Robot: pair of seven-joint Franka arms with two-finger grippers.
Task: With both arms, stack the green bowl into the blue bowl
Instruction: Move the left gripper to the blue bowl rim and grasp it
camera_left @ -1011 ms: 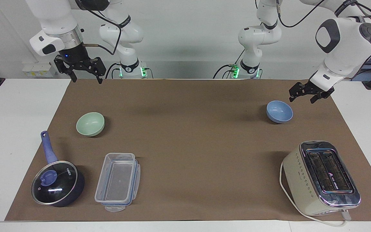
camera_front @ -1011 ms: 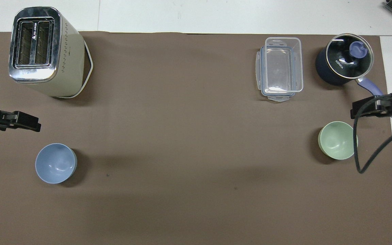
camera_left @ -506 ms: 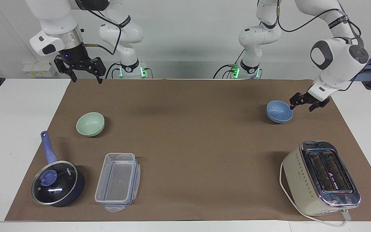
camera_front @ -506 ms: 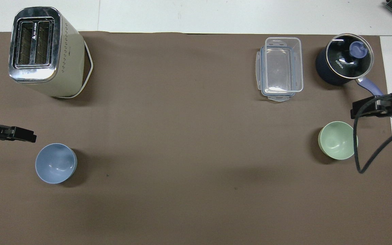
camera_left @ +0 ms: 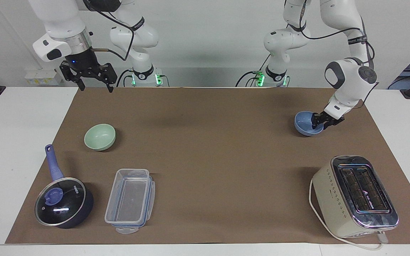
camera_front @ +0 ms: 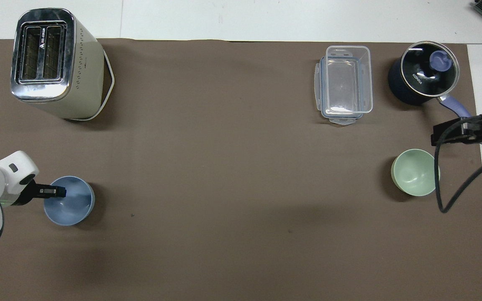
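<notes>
Brown mat: left gripper [camera_left: 319, 122] jaws straddle blue bowl [camera_left: 306, 125] rim.

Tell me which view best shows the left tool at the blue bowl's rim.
The facing view: the left tool sits low at the blue bowl, one finger inside the rim, one outside. The overhead view shows its tip over the rim, not its height.

White table [camera_left: 20, 121], brown mat [camera_left: 205, 156] — pale wall [camera_left: 208, 35], even light

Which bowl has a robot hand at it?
The blue bowl: the left hand is at its rim. The green bowl sits alone.
</notes>
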